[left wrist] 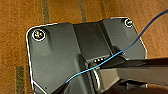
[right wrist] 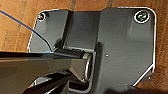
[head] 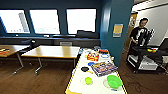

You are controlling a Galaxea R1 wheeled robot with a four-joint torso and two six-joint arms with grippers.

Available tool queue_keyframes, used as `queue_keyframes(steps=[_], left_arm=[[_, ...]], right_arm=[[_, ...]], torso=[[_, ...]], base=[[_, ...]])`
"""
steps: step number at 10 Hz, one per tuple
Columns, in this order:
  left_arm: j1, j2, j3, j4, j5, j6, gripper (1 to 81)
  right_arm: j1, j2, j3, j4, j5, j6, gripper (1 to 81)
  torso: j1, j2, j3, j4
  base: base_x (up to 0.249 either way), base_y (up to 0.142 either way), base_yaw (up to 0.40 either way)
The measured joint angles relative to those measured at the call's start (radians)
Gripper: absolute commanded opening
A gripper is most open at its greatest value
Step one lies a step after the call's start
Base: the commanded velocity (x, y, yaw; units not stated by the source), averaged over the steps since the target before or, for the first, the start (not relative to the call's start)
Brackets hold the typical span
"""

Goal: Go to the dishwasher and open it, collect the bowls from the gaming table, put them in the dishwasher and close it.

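The gaming table [head: 75, 83] stands right in front of me in the head view, with a white top and a yellow edge. Two bowls rest on its near end: a bright green bowl [head: 114, 81] to the right and a smaller pale yellow-green bowl [head: 88, 80] to its left. A small black object [head: 85, 69] lies just beyond the small bowl. The dishwasher is out of view. Both wrist views look down over the robot's dark plate onto wood-patterned floor [left wrist: 15, 50], [right wrist: 15, 30].
A colourful box [head: 103, 68] and other packages [head: 93, 57] cover the far part of the white top. Wooden tables [head: 52, 51] stand to the left under the windows. A teal pillar [head: 116, 30] rises behind. A person [head: 140, 31] stands at a black cart [head: 146, 56] on the right.
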Motion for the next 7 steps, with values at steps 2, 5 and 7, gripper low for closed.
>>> queue_keyframes(steps=[2, 5, 7], left_arm=[[0.000, -0.002, -0.002, 0.000, 0.001, 0.000, 81.1], [0.020, 0.000, -0.001, 0.000, 0.003, 0.000, 81.1], [-0.006, -0.001, -0.002, 0.000, -0.003, 0.000, 81.1]], right_arm=[[0.000, 0.000, 0.000, 0.000, 0.000, 0.000, 81.1], [-0.015, 0.001, 0.000, -0.001, -0.004, 0.000, 81.1], [0.009, 0.002, 0.000, -0.001, 0.005, 0.000, 81.1]], torso=[[0.000, 0.000, 0.000, 0.000], [-0.002, -0.001, 0.000, 0.000], [-0.001, -0.001, 0.000, 0.000]], base=[[0.039, 0.000, 0.000], [0.108, 0.000, 0.000], [0.114, 0.000, 0.000]])
